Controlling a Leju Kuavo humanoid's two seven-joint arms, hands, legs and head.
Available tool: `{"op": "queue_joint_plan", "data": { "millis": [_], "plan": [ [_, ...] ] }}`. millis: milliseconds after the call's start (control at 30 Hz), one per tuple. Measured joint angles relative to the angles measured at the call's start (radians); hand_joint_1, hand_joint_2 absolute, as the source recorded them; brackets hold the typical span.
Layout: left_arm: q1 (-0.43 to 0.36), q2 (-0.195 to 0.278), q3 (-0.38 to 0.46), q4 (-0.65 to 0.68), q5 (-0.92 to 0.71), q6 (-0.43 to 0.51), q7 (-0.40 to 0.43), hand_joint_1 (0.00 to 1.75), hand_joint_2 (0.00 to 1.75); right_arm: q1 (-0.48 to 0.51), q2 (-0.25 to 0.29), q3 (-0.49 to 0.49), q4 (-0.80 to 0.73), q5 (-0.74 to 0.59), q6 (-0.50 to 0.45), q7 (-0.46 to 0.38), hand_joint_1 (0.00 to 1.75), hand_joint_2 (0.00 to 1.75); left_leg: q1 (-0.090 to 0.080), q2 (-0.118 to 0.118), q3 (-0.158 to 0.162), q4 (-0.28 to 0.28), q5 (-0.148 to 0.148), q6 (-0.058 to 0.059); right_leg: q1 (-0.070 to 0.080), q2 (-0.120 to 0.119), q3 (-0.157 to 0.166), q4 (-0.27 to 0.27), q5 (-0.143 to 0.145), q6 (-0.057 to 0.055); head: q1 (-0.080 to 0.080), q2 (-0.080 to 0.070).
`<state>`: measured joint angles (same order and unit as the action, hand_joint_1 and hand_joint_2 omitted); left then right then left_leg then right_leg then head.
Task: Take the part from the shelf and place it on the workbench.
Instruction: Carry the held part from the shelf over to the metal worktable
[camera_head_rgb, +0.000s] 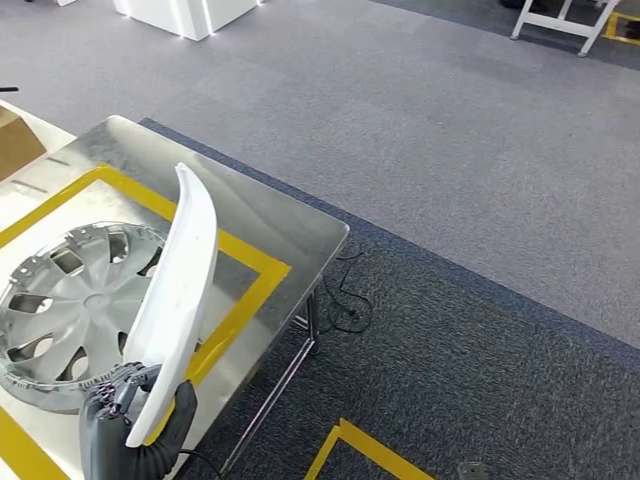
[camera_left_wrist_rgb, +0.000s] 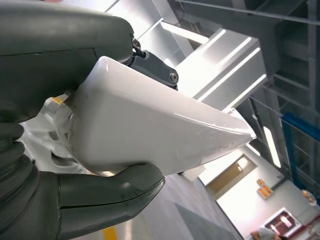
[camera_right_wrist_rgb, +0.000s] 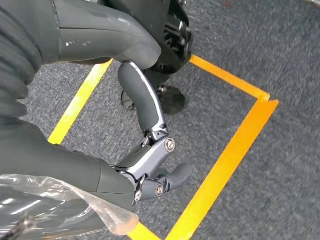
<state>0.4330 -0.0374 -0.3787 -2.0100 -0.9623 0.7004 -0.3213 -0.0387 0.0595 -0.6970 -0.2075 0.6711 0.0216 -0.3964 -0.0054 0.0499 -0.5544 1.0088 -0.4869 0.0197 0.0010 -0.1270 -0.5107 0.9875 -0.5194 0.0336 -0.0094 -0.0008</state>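
A long, curved white part (camera_head_rgb: 177, 290) stands nearly upright in my left hand (camera_head_rgb: 121, 420), which grips its lower end at the bottom of the head view. The part hangs over the near edge of the steel workbench (camera_head_rgb: 287, 225), beside a silver wheel cover (camera_head_rgb: 68, 300) lying flat inside a yellow tape frame. In the left wrist view, the white part (camera_left_wrist_rgb: 151, 130) sits between the thumb (camera_left_wrist_rgb: 113, 192) and the darker fingers (camera_left_wrist_rgb: 154, 67). My right hand (camera_right_wrist_rgb: 147, 140) hangs over the carpet with loosely bent fingers and holds nothing.
A cardboard box (camera_head_rgb: 15, 140) sits at the bench's far left. Cables (camera_head_rgb: 347, 305) lie on the carpet under the bench's right corner. Yellow floor tape (camera_head_rgb: 362, 445) marks a square near my feet. White furniture (camera_head_rgb: 189, 12) and a white frame (camera_head_rgb: 562, 20) stand far off.
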Motion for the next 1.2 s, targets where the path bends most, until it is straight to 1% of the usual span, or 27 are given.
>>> {"op": "queue_joint_plan", "data": {
  "millis": [67,133,167,200,233,267,300,333,367,433,467,500,567,633,667,700,733,767,800,867,900,933,1000,1033,1100,1133,1200],
  "plan": [
    [-0.003,-0.001,-0.004,0.000,-0.007,0.000,0.008,1.75,1.75,-0.003,0.000,0.000,0.000,0.002,0.000,0.000,0.00,1.75,0.006,-0.021,0.000,-0.007,0.008,0.013,-0.004,0.050,-0.022,0.048,-0.036,0.011,0.005,0.000],
    [-0.008,-0.001,-0.009,0.000,-0.011,0.000,0.016,1.75,1.75,-0.002,0.000,0.000,0.000,0.004,0.000,0.001,0.00,1.75,0.009,-0.043,-0.004,-0.008,0.014,0.021,-0.008,0.110,-0.085,0.179,-0.102,0.017,0.012,0.000],
    [-0.009,-0.001,-0.012,0.001,-0.012,-0.001,0.020,1.75,1.75,0.000,0.000,0.000,0.000,0.005,0.001,0.001,0.00,1.75,0.009,-0.056,-0.006,-0.008,0.016,0.023,-0.009,0.120,-0.119,0.248,-0.128,0.019,0.013,0.000],
    [-0.009,-0.002,-0.014,0.001,-0.012,0.000,0.022,1.75,1.75,0.003,0.000,0.000,0.001,0.005,0.001,0.002,0.00,1.75,0.009,-0.069,-0.007,-0.008,0.017,0.023,-0.010,0.124,-0.143,0.293,-0.137,0.020,0.013,0.000],
    [-0.009,-0.002,-0.015,0.002,-0.013,0.000,0.023,1.75,1.75,0.005,0.000,0.000,0.001,0.006,0.002,0.002,0.00,1.75,0.009,-0.083,-0.008,-0.007,0.018,0.022,-0.011,0.125,-0.149,0.299,-0.125,0.020,0.013,0.000],
    [-0.009,-0.002,-0.017,0.002,-0.013,-0.001,0.024,1.75,1.75,0.006,0.000,0.000,0.001,0.006,0.002,0.002,0.00,1.75,0.009,-0.098,-0.007,-0.007,0.019,0.020,-0.012,0.129,-0.134,0.261,-0.094,0.019,0.013,0.000],
    [-0.009,-0.002,-0.018,0.003,-0.013,-0.001,0.025,1.75,1.75,0.006,0.000,0.000,0.001,0.006,0.001,0.002,0.00,1.75,0.010,-0.111,-0.007,-0.006,0.020,0.018,-0.015,0.141,-0.104,0.192,-0.054,0.018,0.013,0.000],
    [-0.009,-0.002,-0.018,0.003,-0.013,-0.001,0.026,1.75,1.75,0.005,0.000,0.000,0.001,0.006,0.001,0.002,0.00,1.75,0.011,-0.123,-0.007,-0.006,0.020,0.015,-0.018,0.165,-0.072,0.119,-0.020,0.018,0.013,0.000],
    [-0.010,-0.002,-0.019,0.003,-0.013,-0.001,0.028,1.75,1.75,0.005,0.000,0.000,0.001,0.006,0.001,0.002,0.00,1.75,0.010,-0.135,-0.010,-0.003,0.021,0.010,-0.022,0.192,-0.044,0.056,0.001,0.017,0.013,0.000],
    [-0.012,-0.001,-0.020,0.003,-0.014,0.000,0.031,1.75,1.75,0.006,0.000,0.000,0.001,0.007,0.001,0.002,0.00,1.75,0.011,-0.157,-0.020,-0.001,0.025,-0.004,-0.024,0.223,-0.020,0.007,0.006,0.013,0.013,0.000],
    [-0.013,-0.001,-0.020,0.003,-0.014,0.000,0.033,1.75,1.75,0.006,0.000,0.000,0.002,0.007,0.001,0.002,0.00,1.75,0.012,-0.171,-0.026,-0.001,0.029,-0.012,-0.024,0.217,-0.016,0.002,0.006,0.008,0.013,0.000],
    [-0.013,-0.001,-0.021,0.003,-0.014,0.000,0.034,1.75,1.75,0.005,0.001,0.000,0.002,0.007,0.002,0.002,0.00,1.75,0.014,-0.173,-0.030,0.000,0.030,-0.019,-0.023,0.203,-0.014,0.001,0.009,0.001,0.013,0.000],
    [-0.017,0.001,-0.021,0.003,-0.013,0.000,0.037,1.75,1.75,0.005,0.003,0.000,0.002,0.008,0.002,0.002,0.00,1.75,0.013,-0.135,-0.048,0.038,0.003,-0.028,-0.024,0.174,-0.012,-0.004,0.014,-0.013,0.007,0.000],
    [-0.023,0.005,-0.022,0.004,-0.011,0.000,0.038,1.75,1.75,0.007,0.004,-0.002,0.002,0.010,0.002,0.002,0.00,1.75,0.011,-0.079,-0.099,0.156,-0.065,-0.035,-0.020,0.141,-0.011,-0.005,0.013,-0.021,0.001,0.000],
    [-0.026,0.007,-0.023,0.005,-0.010,0.000,0.039,1.75,1.75,0.007,0.004,-0.003,0.002,0.010,0.002,0.002,0.00,1.75,0.012,-0.068,-0.129,0.226,-0.097,-0.037,-0.018,0.124,-0.012,-0.005,0.012,-0.023,0.000,0.000],
    [-0.027,0.010,-0.023,0.006,-0.008,0.000,0.039,1.75,1.75,0.008,0.004,-0.004,0.002,0.010,0.002,0.003,0.00,1.75,0.013,-0.063,-0.149,0.277,-0.116,-0.038,-0.015,0.107,-0.012,-0.005,0.011,-0.024,0.000,0.000],
    [-0.027,0.012,-0.023,0.008,-0.006,0.000,0.039,1.75,1.75,0.007,0.004,-0.005,0.002,0.010,0.002,0.003,0.00,1.75,0.013,-0.062,-0.152,0.292,-0.114,-0.038,-0.014,0.091,-0.011,-0.004,0.010,-0.025,0.000,0.000],
    [-0.027,0.014,-0.023,0.009,-0.003,0.000,0.039,1.75,1.75,0.006,0.004,-0.006,0.002,0.010,0.003,0.003,0.00,1.75,0.012,-0.060,-0.135,0.267,-0.093,-0.036,-0.012,0.077,-0.010,-0.004,0.009,-0.025,-0.001,0.000],
    [-0.027,0.015,-0.023,0.010,0.000,0.000,0.039,1.75,1.75,0.005,0.004,-0.006,0.002,0.011,0.003,0.004,0.00,1.75,0.011,-0.050,-0.099,0.204,-0.060,-0.032,-0.011,0.065,-0.007,-0.004,0.007,-0.024,0.000,0.000],
    [-0.031,0.017,-0.024,0.011,0.006,0.000,0.039,1.75,1.75,0.003,0.004,-0.007,0.002,0.011,0.004,0.003,0.00,1.75,0.002,-0.005,-0.022,0.063,-0.011,-0.018,-0.006,0.043,-0.002,-0.003,0.002,-0.020,0.000,0.000],
    [-0.033,0.018,-0.024,0.011,0.011,0.000,0.038,1.75,1.75,0.002,0.005,-0.007,0.002,0.012,0.004,0.003,0.00,1.75,-0.003,0.013,-0.001,0.020,-0.002,-0.011,-0.003,0.033,-0.001,-0.002,0.000,-0.017,0.000,0.000],
    [-0.035,0.019,-0.024,0.012,0.017,0.000,0.038,1.75,1.75,0.002,0.005,-0.007,0.002,0.012,0.004,0.003,0.00,1.75,-0.007,0.021,0.006,0.003,-0.002,-0.006,-0.001,0.022,0.000,-0.001,-0.002,-0.013,0.000,0.000],
    [-0.035,0.020,-0.024,0.013,0.031,0.000,0.031,1.75,1.75,0.000,0.005,-0.009,0.002,0.014,0.004,0.003,0.00,1.75,-0.006,0.001,0.002,-0.002,0.002,0.004,0.000,0.002,0.001,-0.001,-0.005,-0.004,0.000,0.000],
    [-0.034,0.019,-0.023,0.013,0.038,0.000,0.027,1.75,1.75,-0.003,0.005,-0.009,0.002,0.015,0.004,0.003,0.00,1.75,-0.003,-0.009,0.003,-0.007,0.006,0.010,-0.001,0.010,-0.001,0.005,-0.012,0.001,0.002,0.000],
    [-0.036,0.018,-0.023,0.014,0.047,0.000,0.019,1.75,1.75,-0.006,0.005,-0.011,0.002,0.016,0.004,0.003,0.00,1.75,0.004,-0.028,0.005,-0.016,0.015,0.023,-0.005,0.059,-0.029,0.067,-0.054,0.010,0.009,0.000],
    [-0.037,0.018,-0.023,0.014,0.049,0.000,0.018,1.75,1.75,-0.007,0.005,-0.012,0.002,0.016,0.004,0.003,0.00,1.75,0.005,-0.036,0.004,-0.017,0.017,0.026,-0.008,0.092,-0.058,0.129,-0.085,0.014,0.013,0.000],
    [-0.037,0.017,-0.022,0.016,0.050,-0.001,0.017,1.75,1.75,-0.003,0.005,-0.014,0.002,0.016,0.004,0.004,0.00,1.75,0.005,-0.059,0.000,-0.016,0.019,0.028,-0.011,0.120,-0.126,0.264,-0.133,0.020,0.016,0.000]
  ]
}}
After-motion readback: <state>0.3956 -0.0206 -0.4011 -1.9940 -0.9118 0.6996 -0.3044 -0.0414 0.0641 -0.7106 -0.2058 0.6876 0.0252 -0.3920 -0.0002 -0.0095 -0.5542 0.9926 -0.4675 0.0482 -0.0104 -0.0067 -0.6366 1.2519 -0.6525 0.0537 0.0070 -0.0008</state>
